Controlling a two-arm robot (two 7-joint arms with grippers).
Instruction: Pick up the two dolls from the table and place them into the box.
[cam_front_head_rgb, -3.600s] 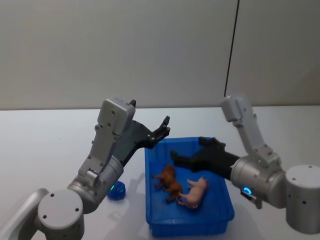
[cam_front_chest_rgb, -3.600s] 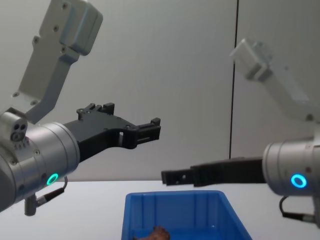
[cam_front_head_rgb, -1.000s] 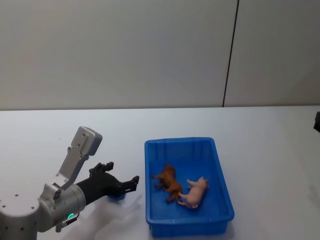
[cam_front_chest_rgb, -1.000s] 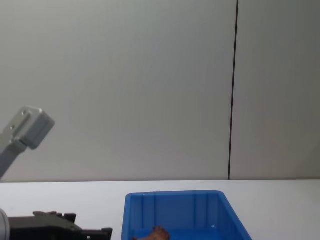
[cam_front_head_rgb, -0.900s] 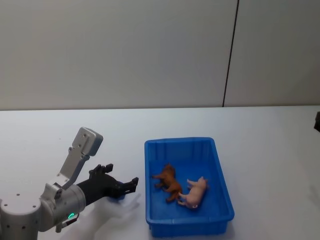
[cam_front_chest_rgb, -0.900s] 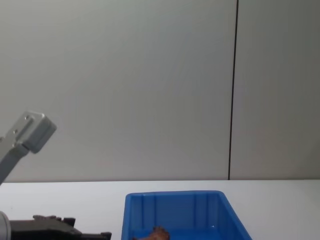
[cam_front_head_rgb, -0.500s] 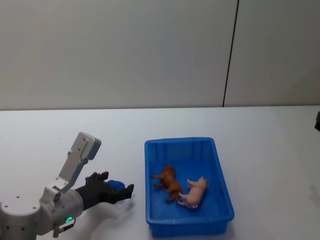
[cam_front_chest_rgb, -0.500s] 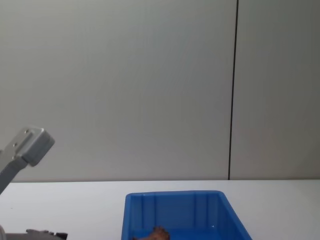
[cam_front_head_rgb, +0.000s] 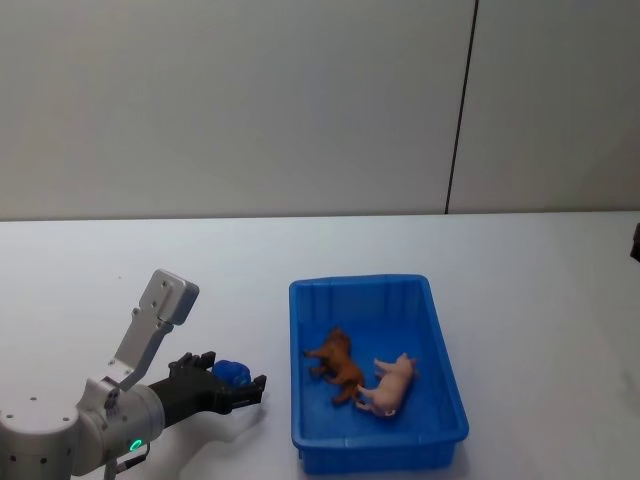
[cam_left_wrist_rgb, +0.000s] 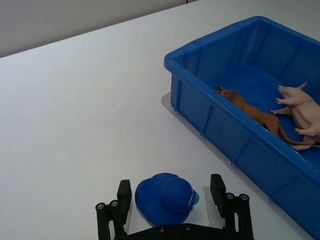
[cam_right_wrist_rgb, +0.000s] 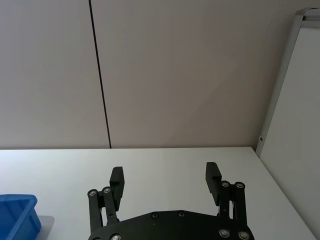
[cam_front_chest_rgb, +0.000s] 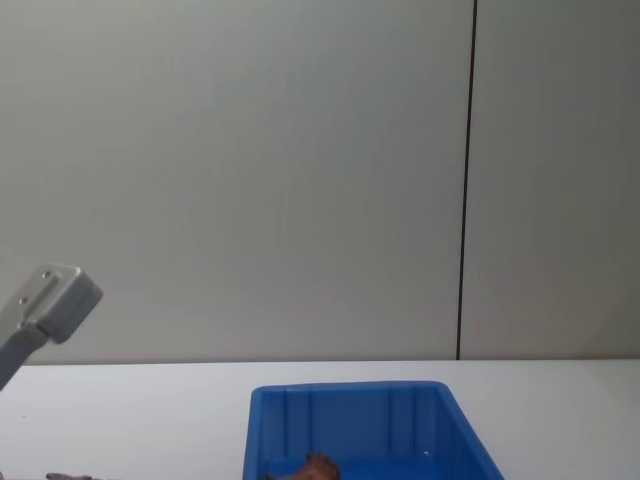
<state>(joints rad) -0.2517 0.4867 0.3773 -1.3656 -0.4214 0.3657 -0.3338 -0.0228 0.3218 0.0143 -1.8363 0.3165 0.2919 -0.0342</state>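
Both dolls lie inside the blue box (cam_front_head_rgb: 360, 284). The brown doll (cam_front_head_rgb: 335, 362) is on its side near the middle, and the pink doll (cam_front_head_rgb: 391, 383) rests just to its right. From the left wrist view the brown doll (cam_left_wrist_rgb: 251, 111) and pink doll (cam_left_wrist_rgb: 303, 107) show behind the box's near wall (cam_left_wrist_rgb: 201, 108). My left gripper (cam_front_head_rgb: 234, 378) is low over the white table (cam_front_head_rgb: 120, 280), left of the box and open. My right gripper (cam_right_wrist_rgb: 165, 173) is open and holds nothing, off to the right and facing the wall. The chest view catches the box (cam_front_chest_rgb: 350, 402) and the brown doll's top (cam_front_chest_rgb: 316, 464).
A small blue cap-shaped toy (cam_left_wrist_rgb: 165, 197) sits on the table between my left gripper's fingers (cam_left_wrist_rgb: 218, 188), untouched by them; it appears in the head view too (cam_front_head_rgb: 233, 372). A grey link of my left arm (cam_front_chest_rgb: 46, 300) rises at the chest view's left edge.
Both arms have left the space above the box. Since the earlier pictures my left gripper has sunk and drawn back, and the blue cap-shaped toy now shows between its fingers.
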